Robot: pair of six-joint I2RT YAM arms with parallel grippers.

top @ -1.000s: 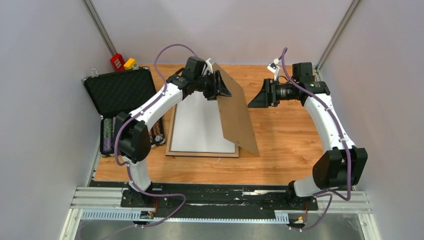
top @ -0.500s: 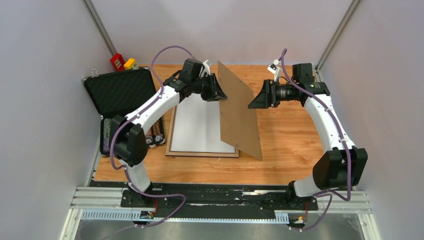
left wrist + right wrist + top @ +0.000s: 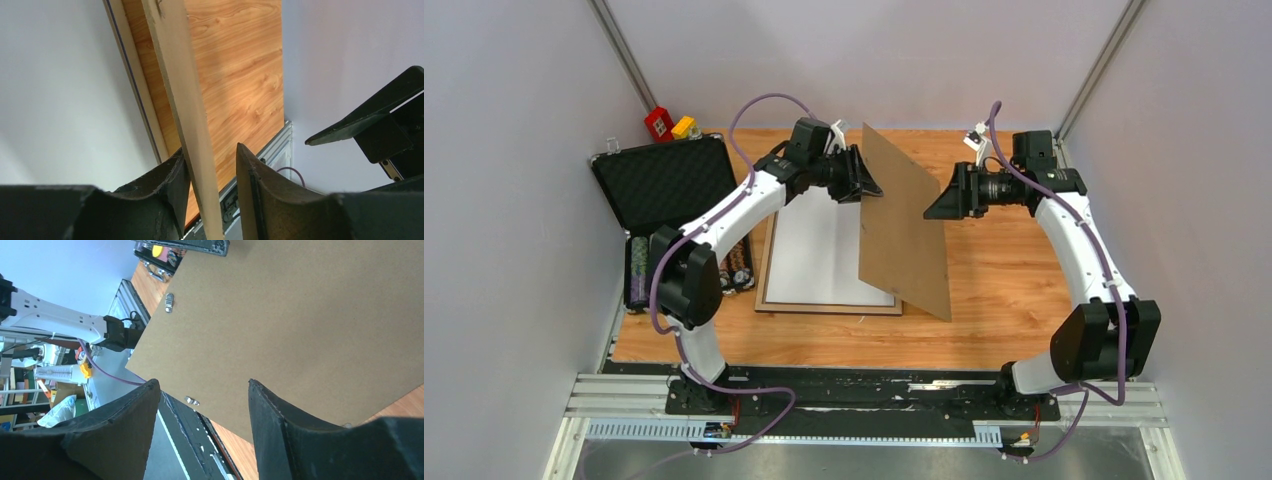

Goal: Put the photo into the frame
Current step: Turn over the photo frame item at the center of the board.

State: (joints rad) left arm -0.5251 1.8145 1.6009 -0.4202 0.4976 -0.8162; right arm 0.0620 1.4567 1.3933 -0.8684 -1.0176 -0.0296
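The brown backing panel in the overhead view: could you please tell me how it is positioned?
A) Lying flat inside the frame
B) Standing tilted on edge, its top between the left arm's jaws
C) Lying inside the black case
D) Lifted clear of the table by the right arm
B: the brown backing panel stands tilted on edge by the frame, its top edge between the left gripper jaws, while the right gripper stays apart.
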